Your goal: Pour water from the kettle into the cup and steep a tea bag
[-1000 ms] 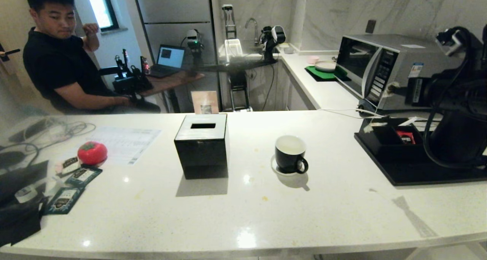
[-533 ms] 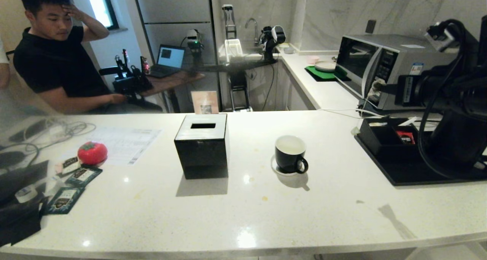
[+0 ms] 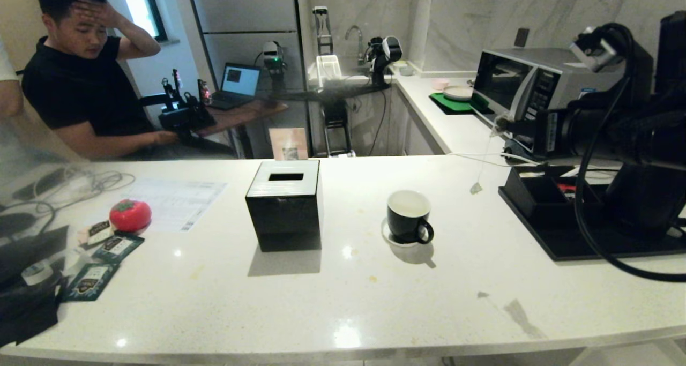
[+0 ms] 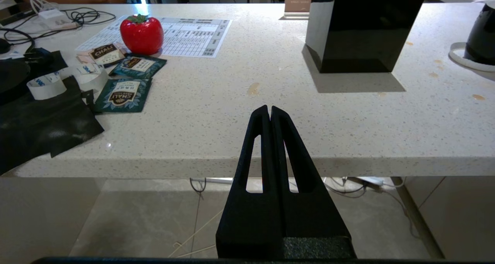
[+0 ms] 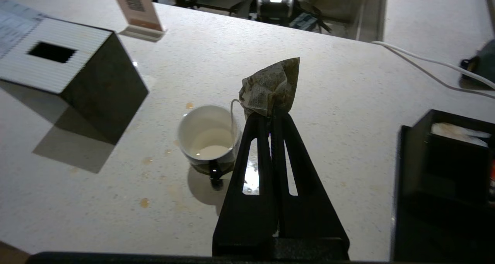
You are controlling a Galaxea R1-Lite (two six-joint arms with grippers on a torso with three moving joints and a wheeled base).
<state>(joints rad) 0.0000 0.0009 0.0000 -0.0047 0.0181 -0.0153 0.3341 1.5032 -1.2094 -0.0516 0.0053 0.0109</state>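
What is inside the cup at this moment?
In the right wrist view the cup holds only a shallow pool of pale liquid against its white inside. No tea bag is in it. The rim hides part of the near inner wall.

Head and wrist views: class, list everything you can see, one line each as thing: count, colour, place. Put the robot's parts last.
cup: one, black, white inside, on a white saucer, mid-counter.
tissue box: one, black, left of the cup.
tea bag: one, brownish, pinched in the right hand.
sachets: several, dark green, counter's left end.
tomato-shaped object: one, red, beside the sachets.
tray: one, black, counter's right end.
microwave: one, silver, back right.
person: one, black shirt, seated back left.
left hand: shut, before the counter's edge.
right hand: shut, raised near the cup.
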